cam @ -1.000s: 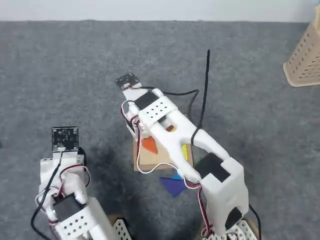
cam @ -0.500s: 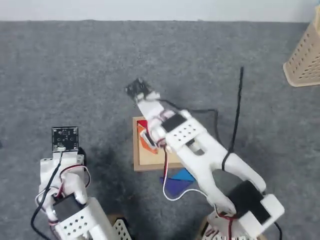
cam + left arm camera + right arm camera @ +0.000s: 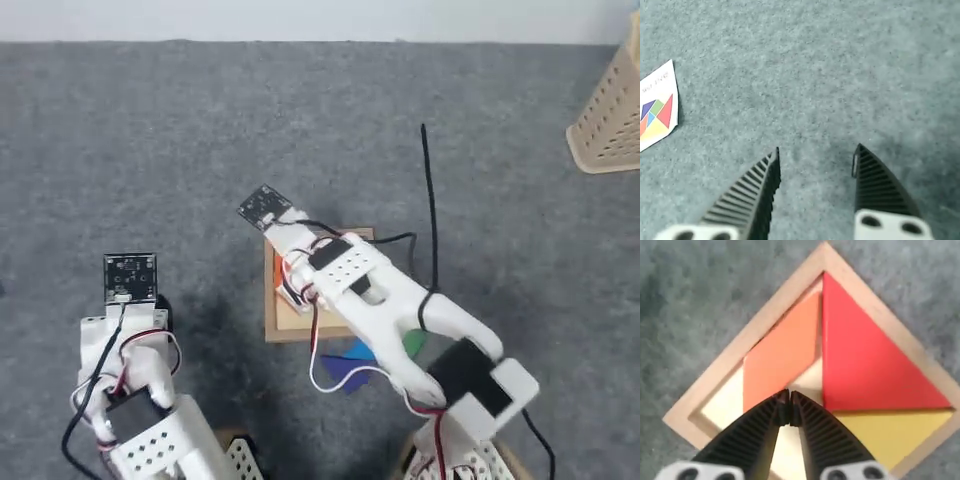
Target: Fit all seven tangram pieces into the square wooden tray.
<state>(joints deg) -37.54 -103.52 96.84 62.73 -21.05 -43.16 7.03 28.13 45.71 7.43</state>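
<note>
Right gripper (image 3: 789,402): clenched, tips pressed together with nothing between them. It hangs over the tray (image 3: 747,337), tips right at the edge of the orange parallelogram (image 3: 780,357). Can't tell if they touch it.

Three pieces sit flat in the tray:
- The red triangle (image 3: 865,360) has its long side against the rim.
- The orange parallelogram butts against one short side of the red.
- The yellow triangle (image 3: 890,432) butts against the other short side.

Bare tray floor shows between the orange piece and the rim, and under the fingertips.

High view: the right arm (image 3: 370,290) stretches across the tray (image 3: 272,310) and covers most of it. The tray lies on the grey carpet (image 3: 150,150), mid-table.

Loose pieces lie on the carpet just off the tray's near edge, partly under the arm:
- dark blue triangle (image 3: 345,372)
- light blue piece (image 3: 365,350), touching the dark blue triangle
- green piece (image 3: 412,343), a bit further toward the arm's base

Left gripper (image 3: 815,170): released, jaws wide apart, hanging over bare carpet and holding nothing. A small card (image 3: 657,112) with a coloured tangram figure lies on the carpet off to one side of it. The left arm (image 3: 130,400) is folded back near its base, well apart from the tray.

A slatted basket (image 3: 610,110) stands at the far right edge.
</note>
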